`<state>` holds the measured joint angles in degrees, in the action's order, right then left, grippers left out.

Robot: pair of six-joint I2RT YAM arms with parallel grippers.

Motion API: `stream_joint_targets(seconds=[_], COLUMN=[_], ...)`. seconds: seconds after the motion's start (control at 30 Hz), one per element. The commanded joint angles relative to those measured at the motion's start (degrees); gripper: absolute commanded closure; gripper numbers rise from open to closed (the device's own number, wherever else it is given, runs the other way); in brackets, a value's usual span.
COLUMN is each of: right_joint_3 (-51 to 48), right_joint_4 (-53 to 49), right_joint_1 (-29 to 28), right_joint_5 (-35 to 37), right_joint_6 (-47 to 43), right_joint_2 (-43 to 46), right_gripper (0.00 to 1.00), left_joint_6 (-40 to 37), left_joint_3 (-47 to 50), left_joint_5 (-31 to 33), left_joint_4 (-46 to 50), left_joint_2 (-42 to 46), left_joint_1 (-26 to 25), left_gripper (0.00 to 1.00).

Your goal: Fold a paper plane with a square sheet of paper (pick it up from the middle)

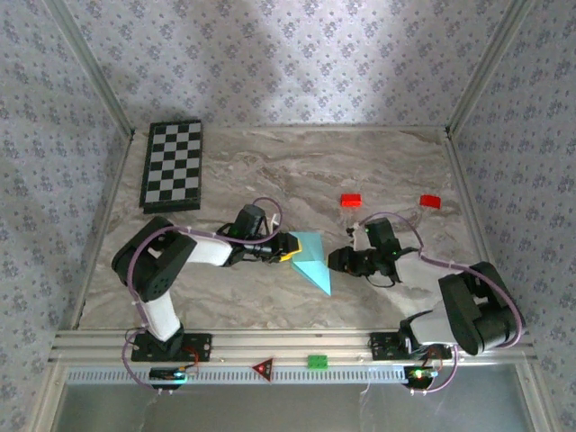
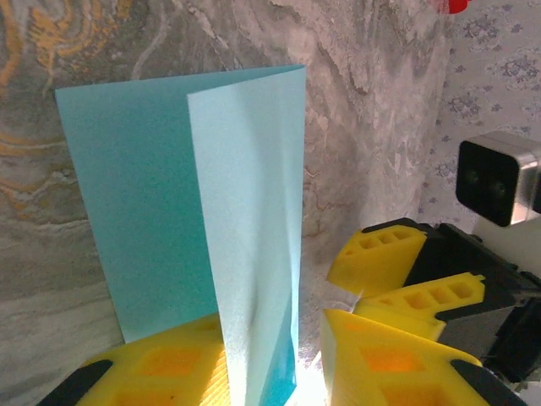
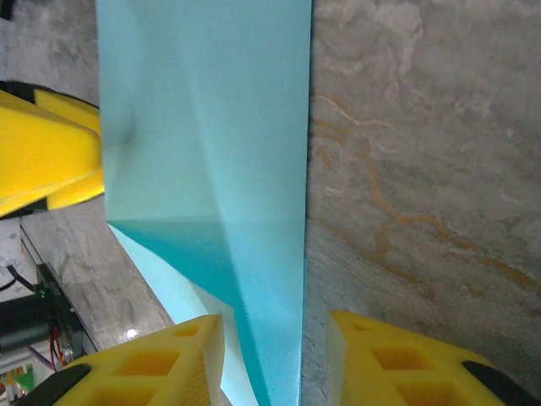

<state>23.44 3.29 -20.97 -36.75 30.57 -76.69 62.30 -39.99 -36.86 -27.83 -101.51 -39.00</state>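
Spanning most of the overhead view, a marble-patterned table [image 1: 270, 171] sits inside patterned walls. A black-and-white chessboard [image 1: 173, 166] lies at its far left corner. The left arm [image 1: 162, 261] and the right arm [image 1: 468, 310] reach in from the near edge and meet around the centre.

Between them lies the paper plane [image 1: 313, 263], a light cyan-blue sheet partly folded (flat edge toward the far side, point toward the near edge). It rests on the tabletop, and the left wrist camera shows one flap lifted along a crease.

The left gripper [image 1: 290, 247] sits at the paper's left side. Its yellow fingers [image 2: 169, 372] stand apart with the raised flap between them, and a sliver of light shows beside the paper, so nothing is clamped. The right gripper [image 1: 335, 261] sits at the paper's right side, jaws likewise parted, straddling the sheet's straight edge without pinching it.

Two red blocks [image 1: 350, 200] [image 1: 430, 202] lie farther back on the table, well apart from the paper. On the near rail sit a small green block [image 1: 317, 361] and a red triangle [image 1: 263, 368].
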Motion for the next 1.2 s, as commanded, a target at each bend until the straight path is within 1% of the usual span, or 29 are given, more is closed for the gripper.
stream_joint_targets(seconds=[0.0,0.2,0.43,0.7,0.87,1.0,1.1,1.17], right_joint_3=[1.9,3.18,3.63,3.89,3.79,3.94,4.73,5.44], right_joint_4=[-1.97,-3.06,-3.76,-5.14,-5.31,-5.34,-5.22,-5.61], right_joint_1=[-1.03,-2.66,-3.16,-3.15,-3.07,-3.1,-3.06,-3.23], right_joint_5=[1.02,2.8,4.34,5.01,5.27,4.96,3.9,3.85], right_joint_6=[-0.95,-1.4,-1.9,-3.17,-3.32,-3.5,-3.25,-3.08], right_joint_2=[-0.96,-3.03,-4.17,-4.36,-4.37,-4.42,-3.57,-2.27], right_gripper=[0.63,0.67,0.71,0.71,0.72,0.72,0.68,0.62], left_joint_6=[0.39,0.8,1.14,1.03,0.14,0.6,1.05,1.06], left_joint_3=[-2.02,-2.69,-3.58,-5.61,-6.59,-6.23,-4.71,-3.28], left_joint_5=[-2.06,-3.21,-4.19,-5.34,-4.68,-2.57,0.27,2.93], left_joint_4=[-2.29,-3.59,-4.17,-3.12,-0.68,0.67,1.35,2.29], left_joint_2=[-0.87,-1.66,-2.97,-4.57,-4.94,-4.25,-2.37,-0.18], left_joint_1=[-0.11,-0.37,-0.69,-0.81,-0.81,-0.85,-0.85,-0.85], left_gripper=[0.68,0.66,0.64,0.63,0.69,0.82,0.91,0.94])
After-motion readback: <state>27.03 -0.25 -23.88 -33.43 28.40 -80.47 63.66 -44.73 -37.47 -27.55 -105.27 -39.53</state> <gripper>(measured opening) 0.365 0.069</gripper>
